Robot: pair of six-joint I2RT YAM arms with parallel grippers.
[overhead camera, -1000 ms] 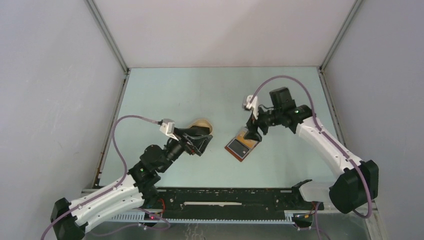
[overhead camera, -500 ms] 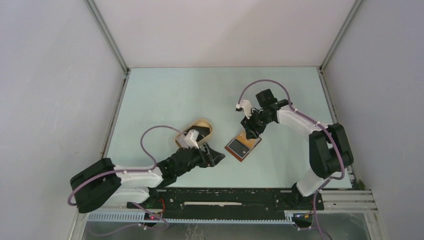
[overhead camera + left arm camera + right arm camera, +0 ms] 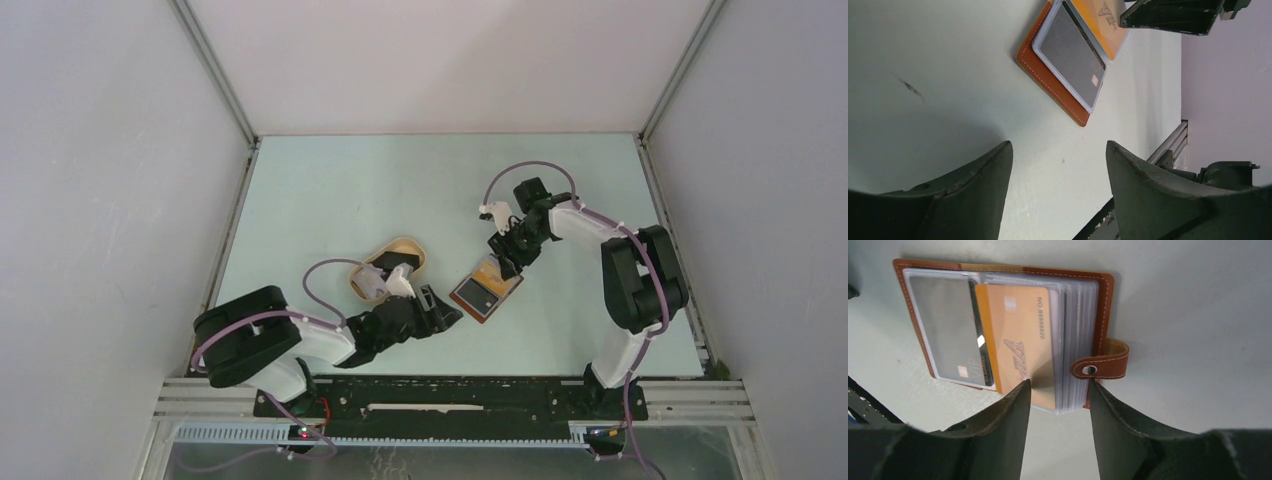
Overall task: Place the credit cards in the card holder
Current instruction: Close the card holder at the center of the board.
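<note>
The card holder [image 3: 478, 300] lies open on the table, brown leather with clear sleeves. A grey-black credit card [image 3: 943, 330] sits in its left sleeve and an orange credit card [image 3: 1018, 335] lies on the sleeve stack. The snap strap [image 3: 1100, 365] sticks out at the side. My right gripper [image 3: 1060, 387] is open, its tips straddling the holder's edge over the orange card's corner and the sleeves. My left gripper [image 3: 1058, 150] is open and holds nothing, low over bare table just short of the holder [image 3: 1048, 75]. In the top view the left gripper [image 3: 440, 310] is left of the holder and the right gripper [image 3: 505, 262] at its far end.
A beige oval tray [image 3: 400, 243] stands left of the holder behind the left arm, with something dark in it, partly hidden. The black rail [image 3: 450, 395] runs along the near table edge. Grey walls close in both sides.
The left arm left the tray and swung low and right toward the holder, its jaws narrowing. The right arm folded in, its gripper narrowing at the holder's far end.
</note>
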